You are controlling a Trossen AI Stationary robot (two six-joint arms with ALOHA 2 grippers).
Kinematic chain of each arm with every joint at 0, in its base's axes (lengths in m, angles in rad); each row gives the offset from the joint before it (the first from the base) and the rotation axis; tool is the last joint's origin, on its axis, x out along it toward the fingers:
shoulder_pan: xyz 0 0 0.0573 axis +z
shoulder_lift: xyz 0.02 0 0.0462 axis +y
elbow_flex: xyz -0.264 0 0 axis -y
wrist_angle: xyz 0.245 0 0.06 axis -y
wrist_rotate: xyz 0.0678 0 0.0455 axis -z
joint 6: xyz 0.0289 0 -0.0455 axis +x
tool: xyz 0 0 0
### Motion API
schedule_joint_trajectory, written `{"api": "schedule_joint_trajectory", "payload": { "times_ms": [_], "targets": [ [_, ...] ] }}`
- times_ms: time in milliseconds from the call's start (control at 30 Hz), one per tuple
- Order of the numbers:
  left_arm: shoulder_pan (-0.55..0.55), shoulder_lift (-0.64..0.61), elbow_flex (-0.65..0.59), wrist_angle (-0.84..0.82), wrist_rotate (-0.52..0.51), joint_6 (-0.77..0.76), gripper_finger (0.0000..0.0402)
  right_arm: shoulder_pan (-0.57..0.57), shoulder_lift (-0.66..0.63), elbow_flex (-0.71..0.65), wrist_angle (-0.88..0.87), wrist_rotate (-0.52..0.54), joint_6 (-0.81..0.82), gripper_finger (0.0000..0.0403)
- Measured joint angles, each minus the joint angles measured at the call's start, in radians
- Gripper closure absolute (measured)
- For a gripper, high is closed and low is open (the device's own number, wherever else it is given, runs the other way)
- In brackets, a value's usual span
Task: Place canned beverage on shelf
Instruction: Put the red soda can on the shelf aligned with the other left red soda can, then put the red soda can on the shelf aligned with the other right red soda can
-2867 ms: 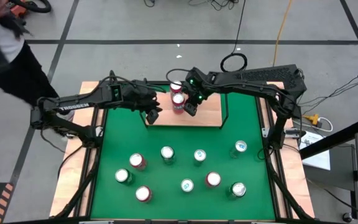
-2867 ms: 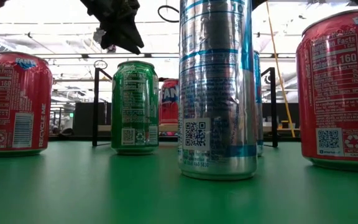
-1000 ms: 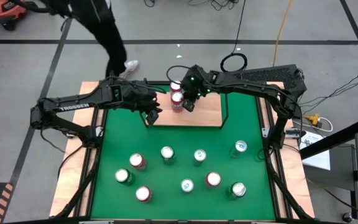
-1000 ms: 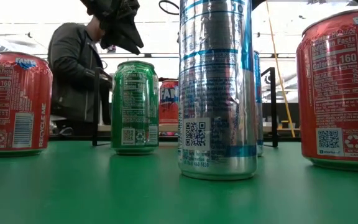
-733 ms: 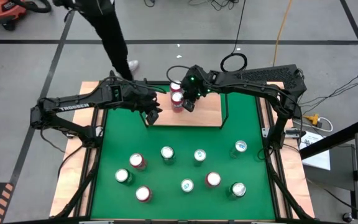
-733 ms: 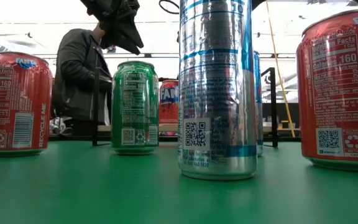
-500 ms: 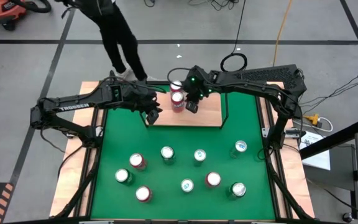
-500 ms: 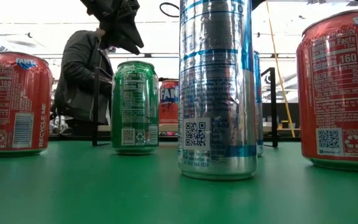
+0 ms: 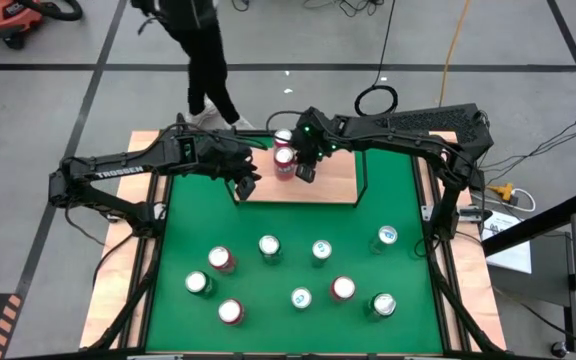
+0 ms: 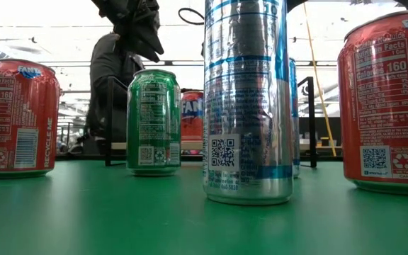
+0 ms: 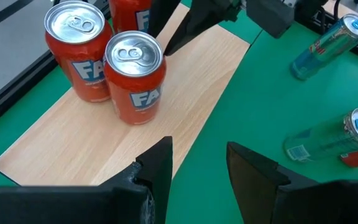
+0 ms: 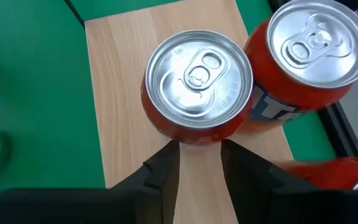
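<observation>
Three red cans stand upright on the shelf, a light-wood board with black rails at the mat's far edge. The front can stands just beyond my right gripper, which slants down over the board, open by a gap narrower than the can. A second can stands beside the first, a third at the picture's edge. My left gripper hangs open and empty above the shelf's left front corner. My right gripper has its fingertips right at the front can's near side wall, below the rim. They slant down from the table's right. The can stands upright on the board. I cannot tell whether the tips touch it.
Several more cans, red, green and silver-blue, stand on the green mat in the near half; some fill the low view, such as a tall silver-blue can. A person walks on the floor beyond the far edge.
My left gripper and the cans have stayed where they were; my right gripper has shifted a little sideways and turned. The person behind the table has walked along its far edge toward the right.
</observation>
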Motion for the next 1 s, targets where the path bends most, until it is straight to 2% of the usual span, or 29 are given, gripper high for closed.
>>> {"api": "schedule_joint_trajectory", "payload": {
  "times_ms": [267, 433, 600, 800, 1000],
  "targets": [
    [0.000, 0.000, 0.000, 0.000, 0.000, 0.019, 0.0252, 0.000, 0.000, 0.000, 0.023, 0.000, 0.002, 0.0294],
    [0.000, 0.000, 0.000, 0.000, 0.000, 0.018, 0.0252, 0.002, -0.022, 0.000, -0.036, -0.005, 0.038, 0.0294],
    [0.000, 0.000, 0.000, 0.000, 0.000, 0.018, 0.0252, 0.021, -0.156, 0.000, -0.196, -0.035, 0.058, 0.0294],
    [0.000, 0.000, 0.000, 0.000, 0.000, 0.019, 0.0252, 0.068, -0.348, 0.000, -0.354, -0.111, 0.194, 0.0294],
    [-0.006, 0.000, 0.000, 0.000, 0.005, 0.020, 0.0252, 0.184, -0.489, 0.000, -0.518, -0.113, 0.299, 0.0294]
  ]
}}
